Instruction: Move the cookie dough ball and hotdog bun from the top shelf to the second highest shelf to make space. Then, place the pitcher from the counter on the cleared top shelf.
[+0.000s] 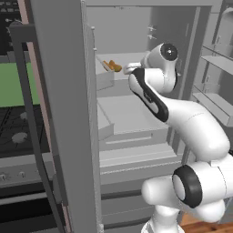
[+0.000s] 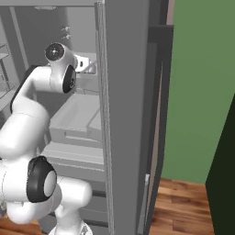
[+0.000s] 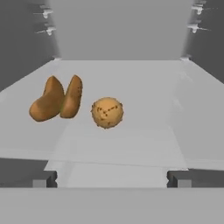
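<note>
In the left base view, the white arm is rising from the lower right of the frame and reaching into the open fridge, its wrist sitting near the upper centre. The hotdog bun (image 1: 112, 66) is showing as a small orange-tan shape on the top shelf (image 1: 132, 58), just left of the wrist. Below it, the second highest shelf (image 1: 129, 116) is spreading across the middle of the frame, bare on the part that shows. The grey fridge door (image 1: 63, 113) is standing tall at the left, with a stove (image 1: 18, 132) at the far left.

In the right base view, the arm is climbing from the lower left, its wrist lying at the upper left inside the fridge. The door edge is running down the centre, with a green wall (image 2: 202, 87) and wooden floor (image 2: 183, 211) at the right.

In the hand view, the gripper (image 3: 112, 178) is standing wide open, its two dark fingertips (image 3: 41, 179) sitting far apart at the bottom and holding nothing. The cookie dough ball (image 3: 107, 112) is resting on the top shelf (image 3: 144, 100) at the centre, between the lines of the tips but farther in. The hotdog bun (image 3: 57, 99) is lying just left of the ball, apart from it.
</note>
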You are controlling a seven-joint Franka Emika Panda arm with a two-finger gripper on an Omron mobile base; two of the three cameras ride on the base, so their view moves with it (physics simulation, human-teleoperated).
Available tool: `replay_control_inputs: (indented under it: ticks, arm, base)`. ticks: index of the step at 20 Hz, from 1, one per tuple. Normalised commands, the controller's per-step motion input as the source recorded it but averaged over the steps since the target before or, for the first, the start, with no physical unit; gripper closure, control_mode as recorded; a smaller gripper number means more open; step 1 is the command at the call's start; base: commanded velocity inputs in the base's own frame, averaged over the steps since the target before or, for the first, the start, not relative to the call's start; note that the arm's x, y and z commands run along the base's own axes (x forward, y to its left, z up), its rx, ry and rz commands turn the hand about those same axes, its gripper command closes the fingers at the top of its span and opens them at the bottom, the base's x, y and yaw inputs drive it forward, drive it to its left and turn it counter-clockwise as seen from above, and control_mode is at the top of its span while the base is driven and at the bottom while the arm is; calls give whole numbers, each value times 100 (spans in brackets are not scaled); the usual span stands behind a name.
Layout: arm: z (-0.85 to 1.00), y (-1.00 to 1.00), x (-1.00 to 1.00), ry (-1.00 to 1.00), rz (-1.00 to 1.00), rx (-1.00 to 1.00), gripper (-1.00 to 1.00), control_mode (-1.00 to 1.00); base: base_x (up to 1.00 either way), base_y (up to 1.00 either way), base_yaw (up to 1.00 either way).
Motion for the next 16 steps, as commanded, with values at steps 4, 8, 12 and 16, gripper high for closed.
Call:
replay_control_inputs:
  ticks: [4, 8, 12, 16]
  arm:
    - [-10, 0, 52, 1, 0, 0, -100, -100]
    - [-1, 7, 49, 2, 0, 0, -100, -100]
    - [0, 3, 45, 4, 0, 0, -100, -100]
    - [-1, 7, 42, 5, 0, 0, -100, -100]
  base:
    - [0, 0, 0]
    - [0, 0, 0]
    - [0, 0, 0]
    - [0, 0, 0]
